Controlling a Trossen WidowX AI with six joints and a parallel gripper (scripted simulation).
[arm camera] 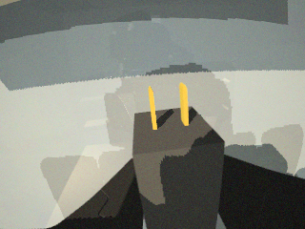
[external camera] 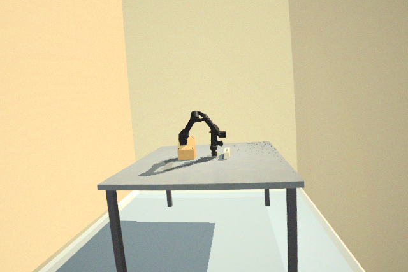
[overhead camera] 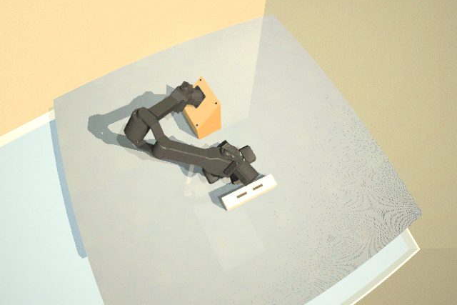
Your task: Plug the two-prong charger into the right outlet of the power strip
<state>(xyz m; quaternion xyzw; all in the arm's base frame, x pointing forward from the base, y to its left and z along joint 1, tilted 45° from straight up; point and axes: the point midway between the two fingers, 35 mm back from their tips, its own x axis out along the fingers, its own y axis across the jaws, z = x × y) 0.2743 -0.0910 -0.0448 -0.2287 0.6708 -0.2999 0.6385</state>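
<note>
The white power strip (overhead camera: 231, 203) (external camera: 226, 155) stands on the table with two dark outlets on its upper face. The outlet on the right (overhead camera: 257, 186) in the top view has nothing in it. My gripper (external camera: 213, 155) (arm camera: 169, 160) is shut on the charger, a dark block (arm camera: 178, 135) with two yellow prongs that point away from the fingers. In the exterior view the gripper is low over the table, just left of the strip and apart from it. In the top view the arm hides the fingertips and charger. The strip is not clearly recognisable in the wrist view.
The orange block (overhead camera: 206, 115) (external camera: 187, 154) stands at the arm's base, behind the gripper. The arm's forearm (overhead camera: 184, 152) reaches from there toward the strip. The grey table (overhead camera: 147, 238) (external camera: 197, 176) carries them, and shadows lie across it.
</note>
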